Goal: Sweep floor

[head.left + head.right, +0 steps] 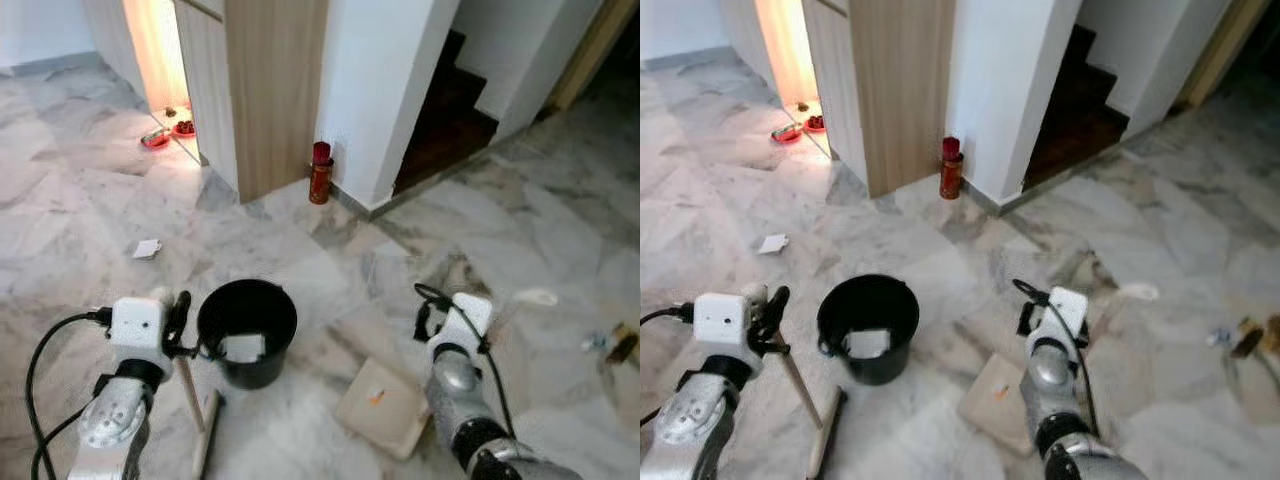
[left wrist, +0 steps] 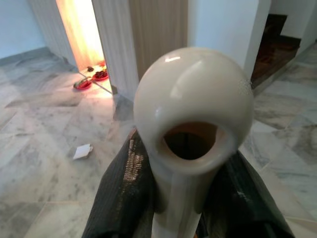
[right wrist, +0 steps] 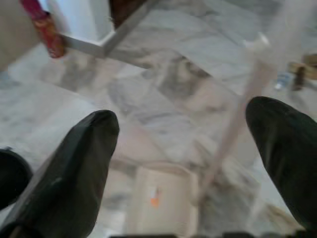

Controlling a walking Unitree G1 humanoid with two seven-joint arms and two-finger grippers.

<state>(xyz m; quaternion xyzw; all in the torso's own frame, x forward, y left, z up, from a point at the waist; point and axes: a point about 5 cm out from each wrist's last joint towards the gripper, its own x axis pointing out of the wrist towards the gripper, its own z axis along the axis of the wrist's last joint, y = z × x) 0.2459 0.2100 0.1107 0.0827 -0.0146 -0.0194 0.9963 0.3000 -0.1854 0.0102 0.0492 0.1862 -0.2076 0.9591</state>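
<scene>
My left gripper (image 1: 178, 322) is shut on a cream broom handle (image 2: 193, 99), whose rounded end with a hanging hole faces the left wrist camera. The stick slants down to the broom head (image 1: 205, 445) beside a black bucket (image 1: 247, 330) that has a white paper in it. My right gripper (image 3: 183, 116) is open above a cream dustpan (image 1: 385, 405) lying flat on the marble floor with a small orange scrap on it. The dustpan's long pale handle (image 1: 530, 298) rises to the right, apart from the fingers (image 3: 74, 168). A white paper scrap (image 1: 147, 249) lies on the floor farther ahead on the left.
A red bottle (image 1: 320, 172) stands at the foot of a wooden panel and white wall. Red bowls (image 1: 155, 139) sit in a lit doorway at the far left. Dark stairs (image 1: 445, 120) open behind the wall. Small litter (image 1: 610, 345) lies at the right edge.
</scene>
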